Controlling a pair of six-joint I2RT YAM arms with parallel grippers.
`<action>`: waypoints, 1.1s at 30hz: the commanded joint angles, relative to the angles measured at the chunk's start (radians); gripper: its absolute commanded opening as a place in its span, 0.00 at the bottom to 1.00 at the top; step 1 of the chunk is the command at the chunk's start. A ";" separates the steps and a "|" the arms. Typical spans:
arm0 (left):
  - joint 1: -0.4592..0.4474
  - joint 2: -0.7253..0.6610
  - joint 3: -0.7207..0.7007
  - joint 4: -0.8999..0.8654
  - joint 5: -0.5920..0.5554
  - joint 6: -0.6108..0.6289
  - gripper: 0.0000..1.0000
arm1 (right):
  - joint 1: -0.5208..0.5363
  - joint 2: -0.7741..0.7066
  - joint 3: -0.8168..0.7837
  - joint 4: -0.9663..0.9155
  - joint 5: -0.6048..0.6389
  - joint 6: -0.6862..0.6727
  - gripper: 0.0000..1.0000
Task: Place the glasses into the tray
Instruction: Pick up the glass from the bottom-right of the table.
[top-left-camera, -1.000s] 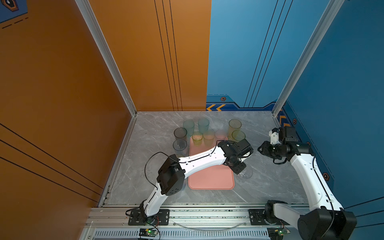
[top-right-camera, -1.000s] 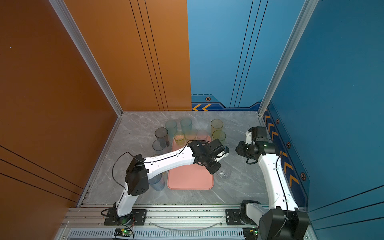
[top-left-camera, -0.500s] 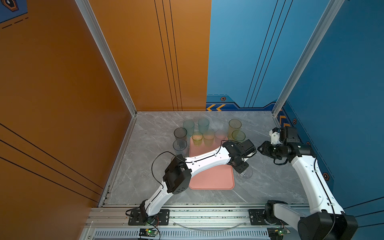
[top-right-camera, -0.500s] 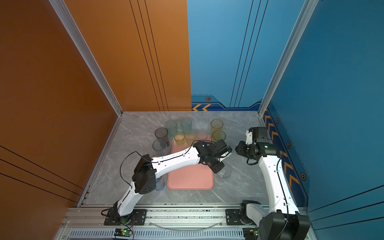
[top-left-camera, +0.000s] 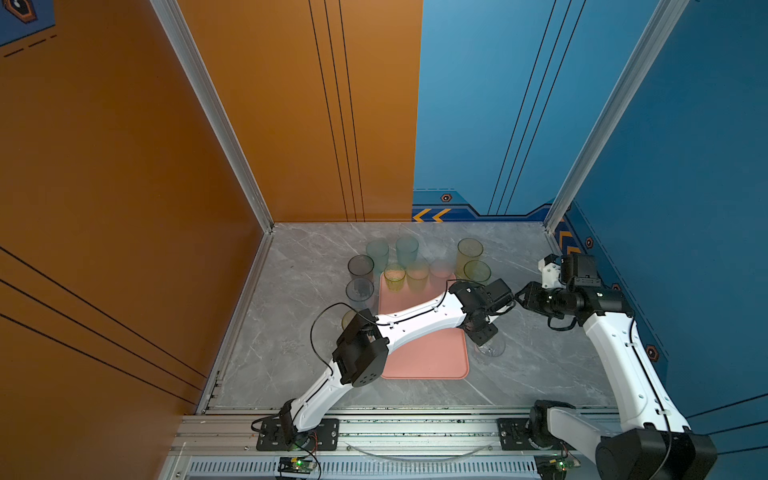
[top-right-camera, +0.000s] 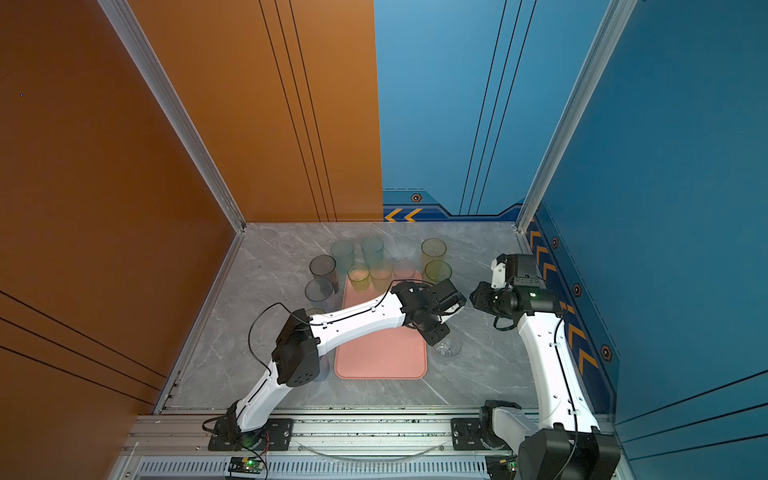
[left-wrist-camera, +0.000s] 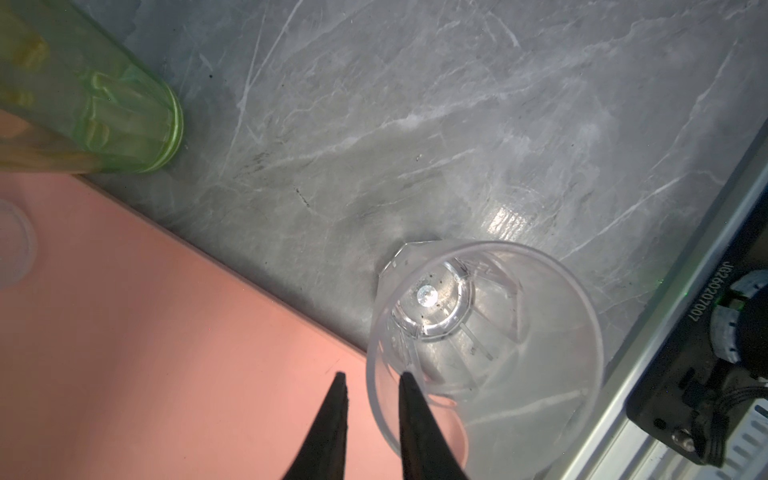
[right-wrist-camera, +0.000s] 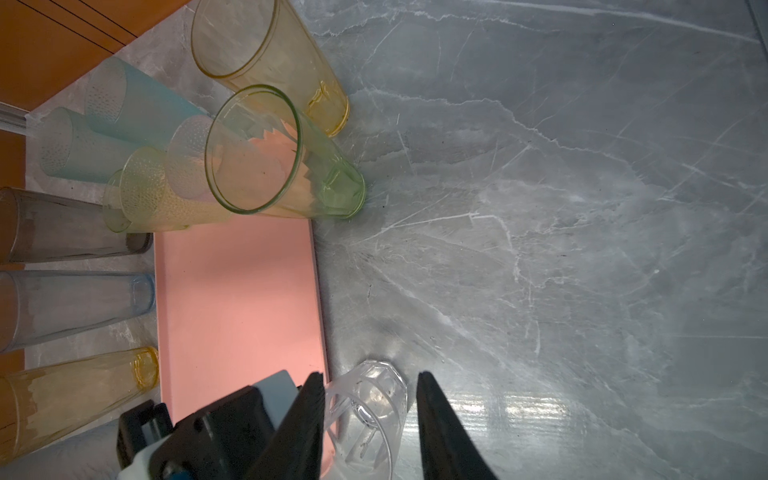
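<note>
On the middle of the surface (top-left-camera: 540, 374), in both top views, the salmon-pink tray (top-left-camera: 428, 361) lies mostly bare. Three short tumblers (top-left-camera: 417, 275) seem to stand along its far end. The tall ones ring it outside: a grey tumbler (top-left-camera: 360, 266) and teal tumblers (top-left-camera: 406, 249) at the far left, an amber tumbler (top-left-camera: 469, 251) and a green tumbler (top-left-camera: 477, 272) at the far right. The clear tumbler (top-left-camera: 493, 348) stands upright on the surface just beside the tray's right edge, with my left gripper (top-left-camera: 482, 334) down at its rim. My right gripper (top-left-camera: 521, 297) hovers nearby.

In the left wrist view, the fingers (left-wrist-camera: 415, 415) straddle the clear tumbler's wall, one inside and one outside. They are narrow, but a sliver of gap shows either side, so I judge the pinch not yet made.

In the right wrist view, the right gripper's jaws stand apart and empty above the surface. Most of the tall tumblers show here with their bases on the surface, not in the tray.

I judge the job early: roughly three are in, the clear one is next, and the rest wait.
</note>
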 joint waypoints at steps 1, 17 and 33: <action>-0.004 0.028 0.030 -0.034 -0.001 0.016 0.20 | -0.007 -0.023 0.010 0.014 -0.011 -0.015 0.36; 0.001 0.037 0.039 -0.040 0.021 0.021 0.18 | -0.007 -0.035 0.009 0.013 -0.014 -0.019 0.36; 0.007 0.008 0.039 -0.053 0.046 0.041 0.00 | -0.009 -0.046 0.009 0.016 -0.013 -0.022 0.36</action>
